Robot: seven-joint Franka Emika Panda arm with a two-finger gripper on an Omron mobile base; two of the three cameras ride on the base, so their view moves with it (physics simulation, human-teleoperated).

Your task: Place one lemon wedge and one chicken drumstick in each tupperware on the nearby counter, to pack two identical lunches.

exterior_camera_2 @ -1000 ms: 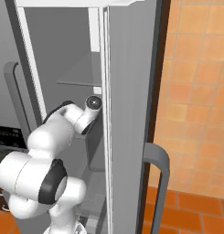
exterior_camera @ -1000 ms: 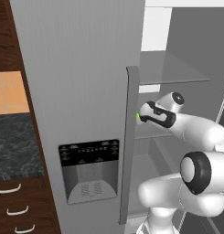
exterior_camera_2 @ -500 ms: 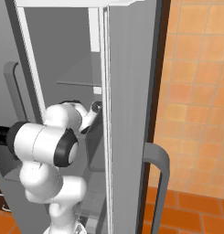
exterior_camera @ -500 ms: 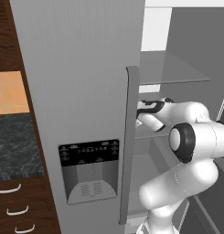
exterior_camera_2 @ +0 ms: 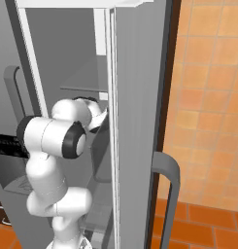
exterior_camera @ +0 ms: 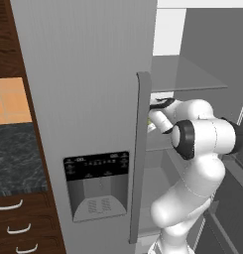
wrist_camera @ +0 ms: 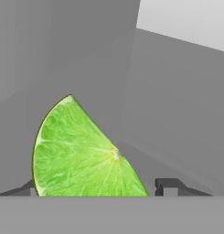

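One lemon wedge (wrist_camera: 81, 151): green, glossy, translucent pulp with pale radial membranes, thin rind along curved edge; on grey fridge shelf (exterior_camera: 190, 74), between tips of end effector (wrist_camera: 97, 189). Jaws wide, straddling wedge; firm hold not confirmable. Arm (exterior_camera: 202, 139) white, smooth, dark-jointed, reaching past brushed-steel fridge door (exterior_camera: 83, 99). Speckled stone worktop (exterior_camera: 16, 158) at left. Progress judged early: wedge unretrieved; drumsticks, second wedge, both containers outstanding.

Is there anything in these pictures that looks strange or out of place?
One small thing: the lemon wedge at the gripper inside the fridge is bright green, more like lime. Nothing looks spilled or damaged.
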